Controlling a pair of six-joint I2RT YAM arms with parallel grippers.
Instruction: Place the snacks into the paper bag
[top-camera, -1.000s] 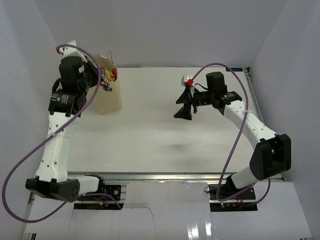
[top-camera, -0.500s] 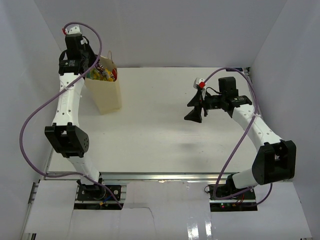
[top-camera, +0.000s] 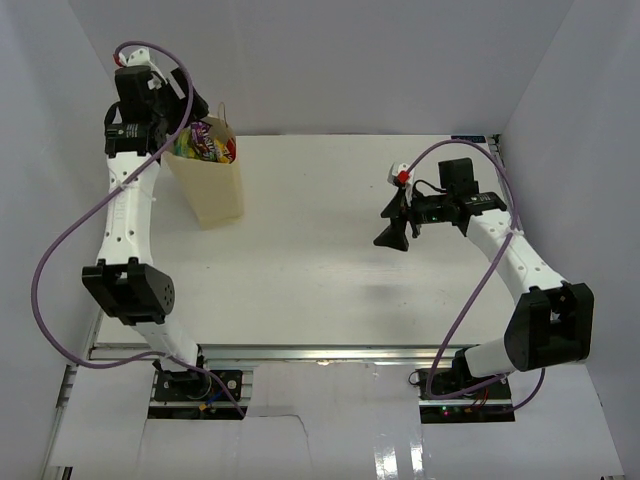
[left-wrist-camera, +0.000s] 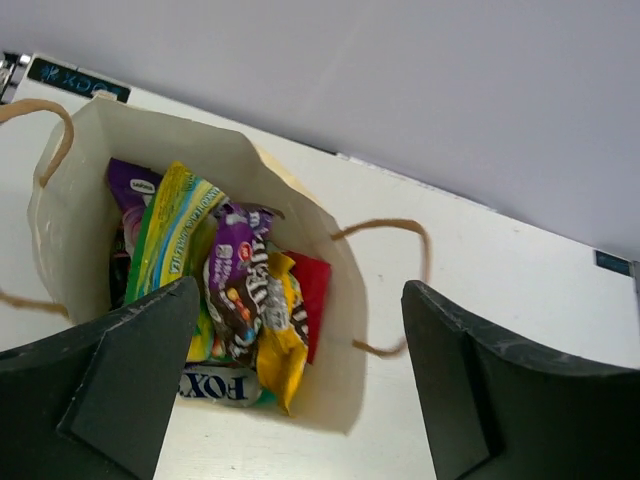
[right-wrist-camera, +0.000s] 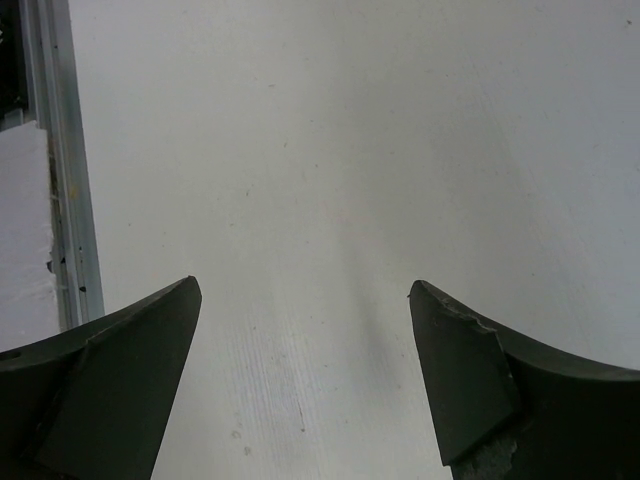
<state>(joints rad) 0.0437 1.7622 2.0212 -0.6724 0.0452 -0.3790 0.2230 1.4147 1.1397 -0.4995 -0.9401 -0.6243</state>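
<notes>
The cream paper bag stands upright at the table's far left. Its open mouth shows in the left wrist view, ringed by the bag's rim. Several snacks fill it: a purple packet, a yellow one, a green-yellow one and a red one. My left gripper hangs open above the bag mouth, nothing between its fingers; from above the left gripper sits just behind the bag. My right gripper stands open over bare table at mid-right, empty.
Two thin loop handles droop off the bag's sides. A metal rail runs along the near table edge, and another rail lies right of the right gripper. White walls close in the left, back and right.
The left arm has moved back from the bag mouth toward the far left corner, and its jaws now stand wide. The right gripper has drifted a little to the right.
</notes>
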